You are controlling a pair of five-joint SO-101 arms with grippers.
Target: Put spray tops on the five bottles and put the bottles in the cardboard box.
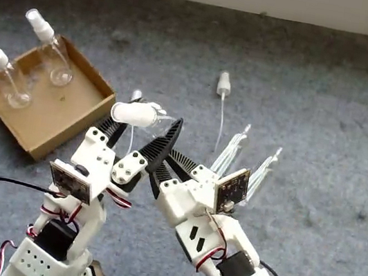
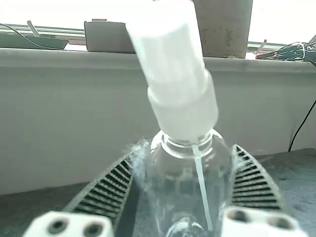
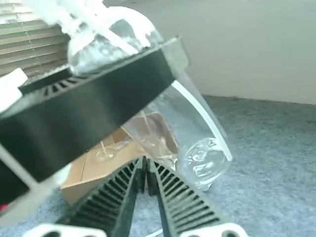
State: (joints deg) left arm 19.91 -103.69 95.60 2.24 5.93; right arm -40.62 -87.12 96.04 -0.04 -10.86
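Bottle (image 2: 182, 177) with a spray top (image 2: 173, 69) sitting crooked on its neck is pinched between the fingers of the left hand (image 2: 187, 150), held up above the bench (image 1: 329, 105) just right of the cardboard box (image 1: 77, 128). The right hand (image 3: 146, 165) is pressed together with nothing in it, its tips close under the left hand's black finger. Two capped bottles (image 1: 51, 47) (image 1: 2, 71) lie in the box. A loose spray top (image 1: 224, 83) with its tube lies farther back on the bench. Two uncapped bottles (image 1: 229, 152) (image 1: 263, 168) lie beside the right arm, partly hidden by it
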